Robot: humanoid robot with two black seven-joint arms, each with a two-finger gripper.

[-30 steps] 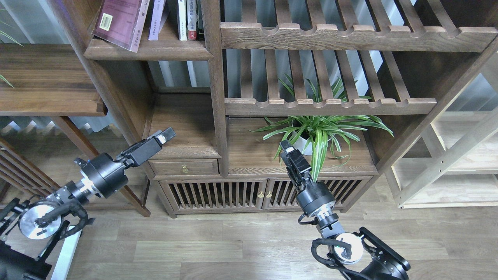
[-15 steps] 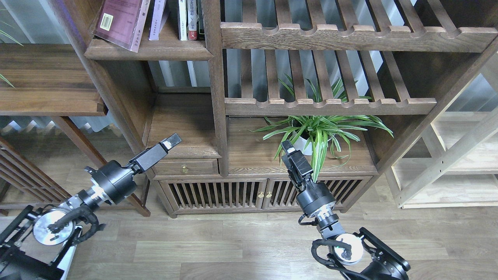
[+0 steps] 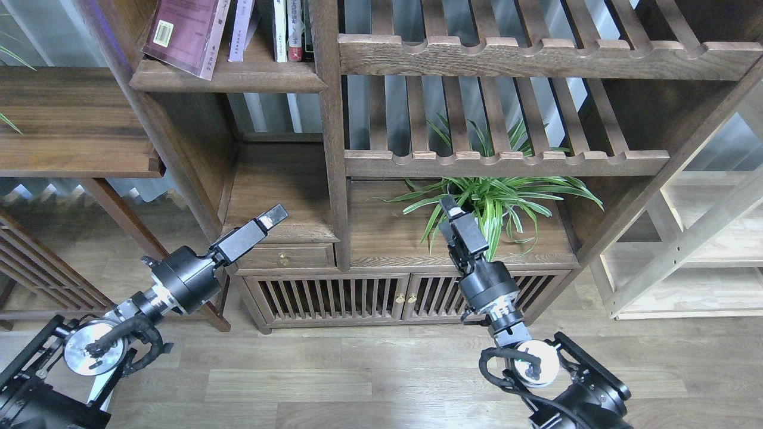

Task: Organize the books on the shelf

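Observation:
The books stand on the narrow dark-brown shelf (image 3: 226,78) at the top left. The large maroon paperback (image 3: 185,33) with a barcode leans to the right. Right of it are a lavender-white book (image 3: 241,27), a white book (image 3: 279,30) and a thin red book (image 3: 293,33), all cut off by the top edge. My left gripper (image 3: 275,214) is far below them, over the cabinet top above the small drawer, fingers open and empty. My right gripper (image 3: 448,205) is at the potted plant, fingers wide open and empty.
A potted spider plant (image 3: 495,196) stands on the cabinet top (image 3: 387,238) under the slatted racks (image 3: 506,161). An upright post (image 3: 334,137) divides the unit. A side table (image 3: 71,125) is at the left and pale shelving (image 3: 703,250) at the right.
My left arm has moved right and slightly down, its gripper now over the drawer's cabinet top. My right gripper has risen and shifted right, into the plant's leaves. The books have not moved.

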